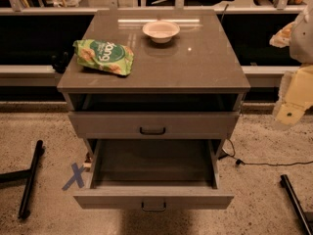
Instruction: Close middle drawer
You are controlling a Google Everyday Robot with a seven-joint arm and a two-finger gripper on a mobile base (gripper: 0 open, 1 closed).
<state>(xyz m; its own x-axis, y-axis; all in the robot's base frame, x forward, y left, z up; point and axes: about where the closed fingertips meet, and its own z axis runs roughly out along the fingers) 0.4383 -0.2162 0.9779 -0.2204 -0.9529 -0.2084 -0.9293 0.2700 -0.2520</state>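
The grey-brown cabinet (pixel 195 67) stands in the middle of the view. The uppermost drawer (pixel 112 125), just under the top, is pulled out a little. Below it the middle drawer (pixel 112 199) is pulled far out. Its inside is empty and its flat front carries a small dark pull handle (pixel 153 207). The lowest drawer is hidden beneath it. My gripper (pixel 293 104) shows as a cream-coloured part at the right edge. It is right of the cabinet and touches nothing.
A green snack bag (pixel 103 57) and a white bowl (pixel 161 31) sit on the cabinet top. A blue tape X (pixel 74 176) marks the speckled floor at left. Black legs (pixel 30 180) lie at left and at right (pixel 296 202). A cable (pixel 264 163) runs along the floor at right.
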